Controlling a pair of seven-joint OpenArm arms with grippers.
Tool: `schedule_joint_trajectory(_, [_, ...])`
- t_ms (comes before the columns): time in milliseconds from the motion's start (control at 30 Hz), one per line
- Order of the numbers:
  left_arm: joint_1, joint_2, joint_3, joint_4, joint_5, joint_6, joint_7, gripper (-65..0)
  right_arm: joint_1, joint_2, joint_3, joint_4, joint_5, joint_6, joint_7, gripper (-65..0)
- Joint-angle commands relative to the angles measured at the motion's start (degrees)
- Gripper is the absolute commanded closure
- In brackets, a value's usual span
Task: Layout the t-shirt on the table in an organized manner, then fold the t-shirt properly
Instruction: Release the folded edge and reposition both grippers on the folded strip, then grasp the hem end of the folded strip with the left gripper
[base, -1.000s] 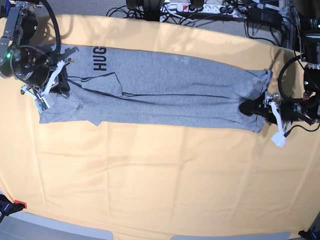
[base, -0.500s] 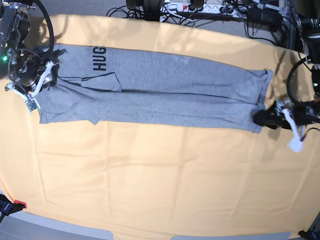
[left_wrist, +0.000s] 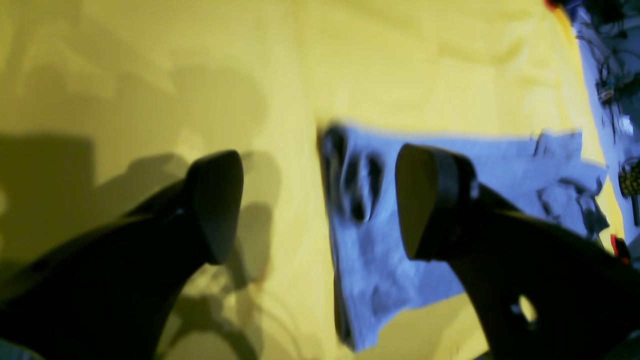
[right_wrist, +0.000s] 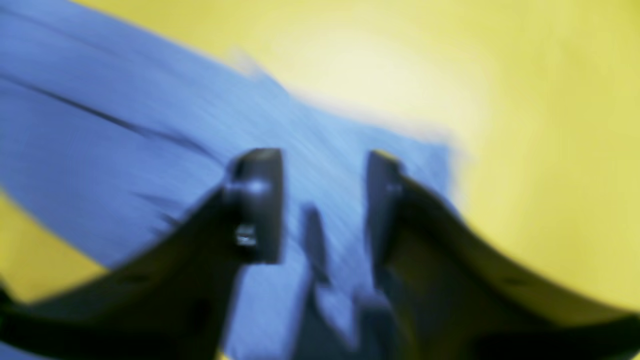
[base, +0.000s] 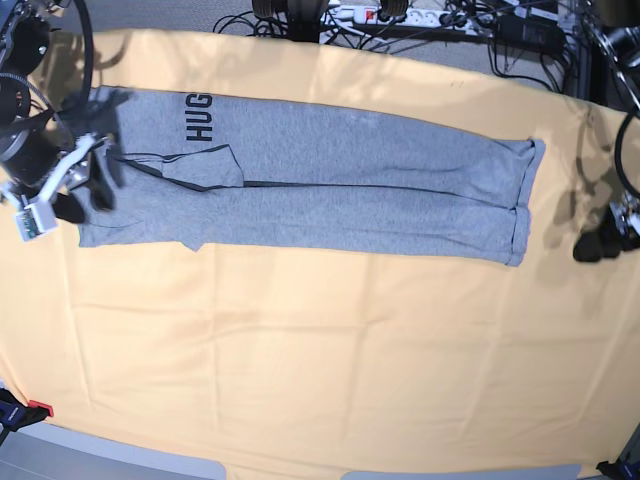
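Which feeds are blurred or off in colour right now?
Right wrist view: heavy motion blur, the heather-grey cotton t-shirt smears blue. Left wrist view: softer blur, same blue cast, arm shadows on the pale yellow-orange cloth-covered table. Base view: sharp, natural colours, edges bowed by the wide lens.

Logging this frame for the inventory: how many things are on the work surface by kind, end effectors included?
t-shirt: 1
table: 1
end effectors: 2, left and right
Total: 4
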Motion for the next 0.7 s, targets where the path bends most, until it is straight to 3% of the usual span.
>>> schedule_joint_trajectory(0, [0.0,-1.4,-0.9,0.8,-2.3,0.0,-0.9,-48.8,0.5,-0.1,-0.1,-0.7,1.1,0.1,1.6,-10.2])
schedule_joint_trajectory(33, [0.9,-1.2,-1.1,0.8,-2.6,-0.2,-0.9,-48.8,0.6,-0.9,-0.9,-2.1,1.3,0.1,2.2,-1.1])
schedule_joint_trajectory(67, [1.6,-1.1,-1.6,0.8,-2.6,-0.4,-0.9,-48.8,0.7,-1.4,-2.1,-3.7,0.8,0.1,2.4,0.0])
schedule_joint_trajectory(133, [2.7,-0.9,-3.0,0.8,-2.6,-0.9,-0.9,-48.8,0.9,-1.9,-4.9,-7.0,-2.3,0.1,3.6,0.0])
schedule_joint_trajectory(367, [7.3,-0.8,-8.0,0.8,-6.2,-2.8,-0.9,-48.8,0.9,-3.0,-12.8,-19.4,-24.2,0.1,16.7,0.0])
schedule_joint_trajectory(500, [8.0,0.8,-7.8,0.8,-6.9,-3.4,-0.9,-48.8,0.8,-3.0,-13.5,-21.5,-27.9,-2.9,15.8,0.0])
schedule_joint_trajectory(667, [8.0,4.2,-7.4,0.8,-6.3,-3.4,-1.2,-48.8,0.4,-3.0,-13.5,-21.5,-27.7,-2.5,12.3,0.0])
